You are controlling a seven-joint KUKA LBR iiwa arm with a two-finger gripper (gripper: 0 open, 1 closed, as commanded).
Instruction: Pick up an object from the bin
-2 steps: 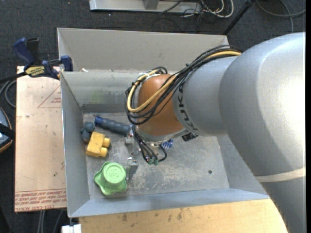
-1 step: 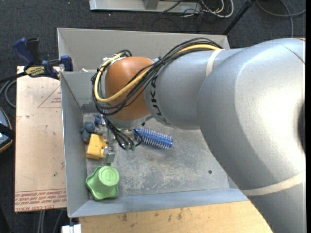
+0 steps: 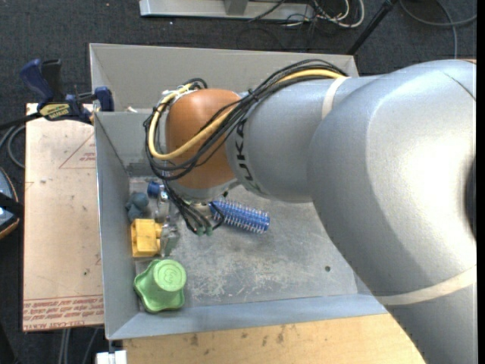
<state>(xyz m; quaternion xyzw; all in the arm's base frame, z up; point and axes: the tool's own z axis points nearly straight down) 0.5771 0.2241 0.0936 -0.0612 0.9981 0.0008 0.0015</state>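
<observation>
your end effector (image 3: 170, 230) sits low in the left part of the bin (image 3: 292, 268), just beside a yellow block (image 3: 142, 238).
you cannot tell if it is released or clenched beneath the orange wrist cover (image 3: 193, 139). a grey-blue lump (image 3: 138, 202) lies just above the block, a blue bristled brush (image 3: 242, 217) lies to the right, and a green round cap (image 3: 161, 285) sits toward the lower left corner.
</observation>
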